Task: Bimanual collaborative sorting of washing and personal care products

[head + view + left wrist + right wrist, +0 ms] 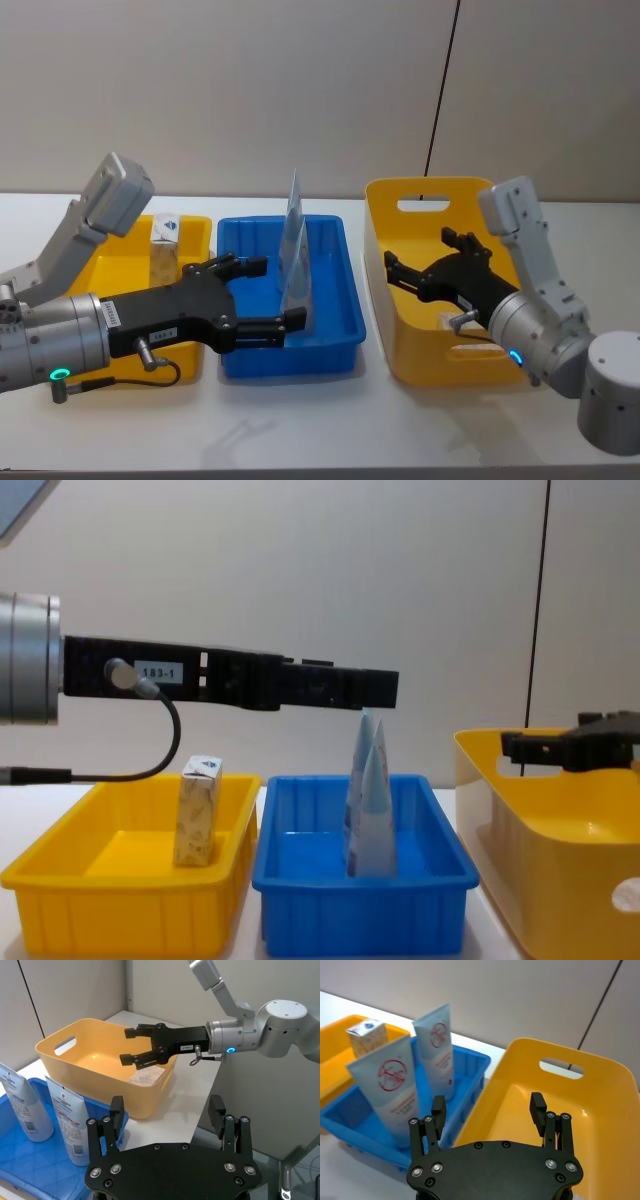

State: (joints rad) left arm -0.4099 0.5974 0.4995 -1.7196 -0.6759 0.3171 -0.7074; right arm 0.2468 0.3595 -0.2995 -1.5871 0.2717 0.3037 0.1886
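The jaws of the left gripper (pixel 275 293) are spread wide and nothing is held between them. In the left wrist view the gap is seen bare, with the two pale-blue tubes (pixel 67 1125) off to one side of it rather than inside it. From the chest view the fingers are seen reaching level, just above the crimped tips of the tubes, and no contact can be made out. The tubes are stood upright, cap down, one close behind the other, in the blue bin (pixel 330 360), so their long axis runs vertically. The left arm is judged the nearer to them. A lowering and a small sideways shift would probably be needed before the jaws could be closed across a tube.

The jaws of the right gripper (pixel 420 255) are likewise wide open and empty, and are held over the inside of the yellow basket (pixel 420 365). Below them, on the basket floor, a whitish pack (pixel 147 1076) is seen lying flat, apart from the fingers. The right arm is plainly the nearer to it.

Further out, a small printed carton (pixel 197 810) is stood upright in the yellow tray (pixel 100 915) on the left, and all three containers are set in a row on the white bench (pixel 300 430)
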